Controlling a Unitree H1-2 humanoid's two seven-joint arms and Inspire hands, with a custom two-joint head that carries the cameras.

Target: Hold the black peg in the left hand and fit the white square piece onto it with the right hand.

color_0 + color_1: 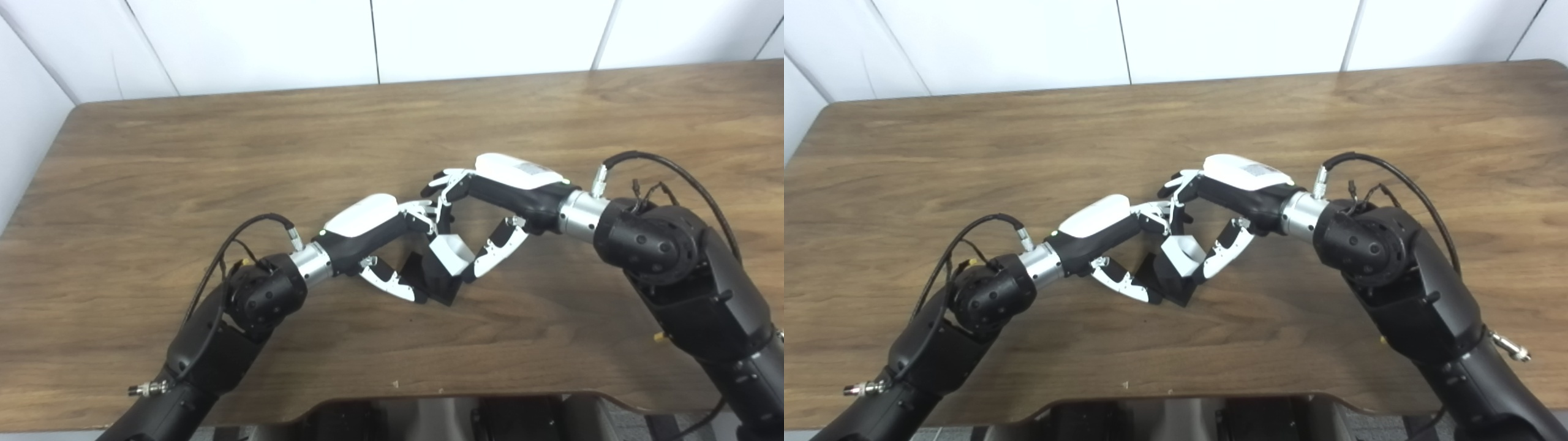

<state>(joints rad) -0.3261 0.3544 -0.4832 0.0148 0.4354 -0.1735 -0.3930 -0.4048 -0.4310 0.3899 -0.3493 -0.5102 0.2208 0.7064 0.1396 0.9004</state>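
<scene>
white wall panels close off the far side of a brown wooden bench (184, 153), and both arms meet low over its middle. the left robot hand (373, 236) is clenched around the black peg (438, 282), thumb below and fingers curled over the top, with the peg's dark lower end sticking out toward the near edge, close to the bench top or resting on it. the right robot hand (502, 202) grasps the white square piece (452, 252), pinched between its thumb from below and its fingers from above. the white piece sits right against the upper part of the peg, touching it, and tilted instead of lying flat.

as for progress, both pickups look done: each hand has its own part and the two parts have been brought together. what is left is the seating itself. from this angle the fingers hide the joint, so it is hard to tell whether the piece has begun to slide over the peg or only leans on its end; i would judge the fit as started at most, not finished. release of the piece comes after that.
</scene>
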